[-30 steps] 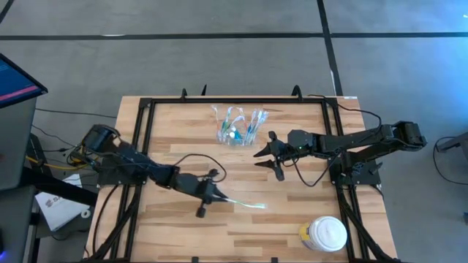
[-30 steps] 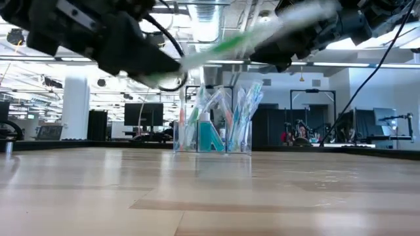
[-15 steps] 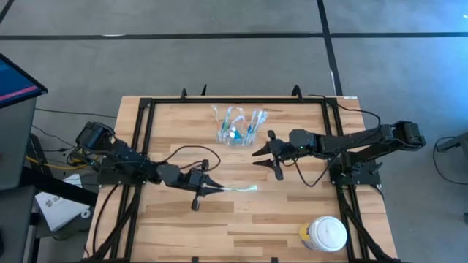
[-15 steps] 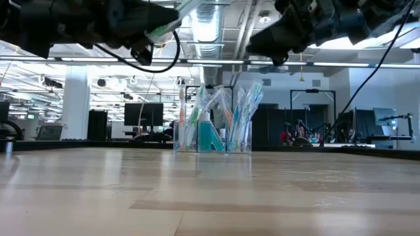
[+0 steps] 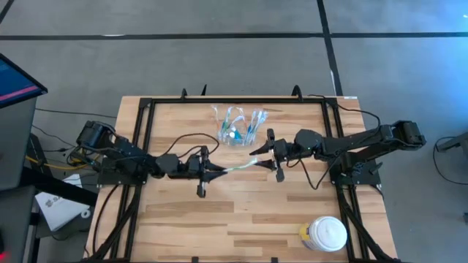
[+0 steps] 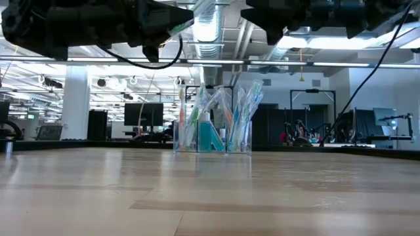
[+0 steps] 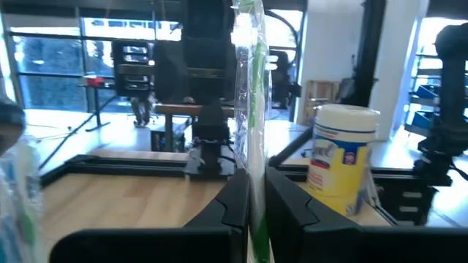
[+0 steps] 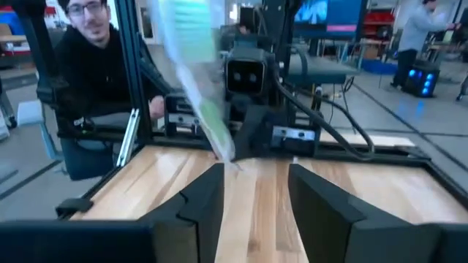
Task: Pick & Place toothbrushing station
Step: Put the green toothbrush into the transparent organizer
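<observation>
Above mid-bench (image 5: 292,219), the left gripper (image 5: 210,172) is clamped on a green toothbrush (image 5: 238,167) whose far end lies between the spread fingers of the right gripper (image 5: 265,155). The clear holder (image 5: 238,126) stands behind.

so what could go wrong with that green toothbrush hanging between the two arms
Handover slip: the left gripper pinches only one end of the green toothbrush, while the right gripper has its fingers open around the far end. Releasing early would probably drop it onto the table.

Collision: both grippers meet close beside the clear holder of toothbrushes, so a swing could knock it.
</observation>
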### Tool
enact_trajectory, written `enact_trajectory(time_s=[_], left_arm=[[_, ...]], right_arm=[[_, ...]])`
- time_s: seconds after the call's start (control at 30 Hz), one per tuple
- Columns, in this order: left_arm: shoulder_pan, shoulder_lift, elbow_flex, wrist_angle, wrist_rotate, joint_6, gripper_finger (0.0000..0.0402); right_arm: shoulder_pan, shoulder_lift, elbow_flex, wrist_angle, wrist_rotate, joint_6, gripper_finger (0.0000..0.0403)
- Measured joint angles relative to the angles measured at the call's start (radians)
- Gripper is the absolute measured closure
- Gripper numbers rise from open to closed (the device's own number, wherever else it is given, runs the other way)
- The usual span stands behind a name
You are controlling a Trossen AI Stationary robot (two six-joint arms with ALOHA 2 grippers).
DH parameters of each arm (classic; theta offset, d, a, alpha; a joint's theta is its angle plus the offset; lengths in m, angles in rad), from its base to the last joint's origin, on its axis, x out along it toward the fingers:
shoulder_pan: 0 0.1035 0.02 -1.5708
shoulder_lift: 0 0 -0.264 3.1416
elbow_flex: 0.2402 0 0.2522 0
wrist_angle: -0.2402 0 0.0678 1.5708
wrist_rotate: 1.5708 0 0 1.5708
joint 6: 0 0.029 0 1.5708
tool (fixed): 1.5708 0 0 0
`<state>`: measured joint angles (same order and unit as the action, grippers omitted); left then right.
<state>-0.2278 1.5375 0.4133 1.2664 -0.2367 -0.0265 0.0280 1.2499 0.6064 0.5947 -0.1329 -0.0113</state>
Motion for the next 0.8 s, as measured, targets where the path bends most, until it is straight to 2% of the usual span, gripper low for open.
enact_trajectory(time_s=[0.3,0.8], left_arm=[[0.035,0.0,0.028,-0.001,0.006,0.031,0.0386],[0.071,0.0,0.037,0.0,0.006,0.048,0.0386]], right_arm=[[-0.004,0.0,0.0,0.088,0.0,-0.019,0.026],[-0.001,0.0,0.0,0.127,0.0,-0.026,0.0249]])
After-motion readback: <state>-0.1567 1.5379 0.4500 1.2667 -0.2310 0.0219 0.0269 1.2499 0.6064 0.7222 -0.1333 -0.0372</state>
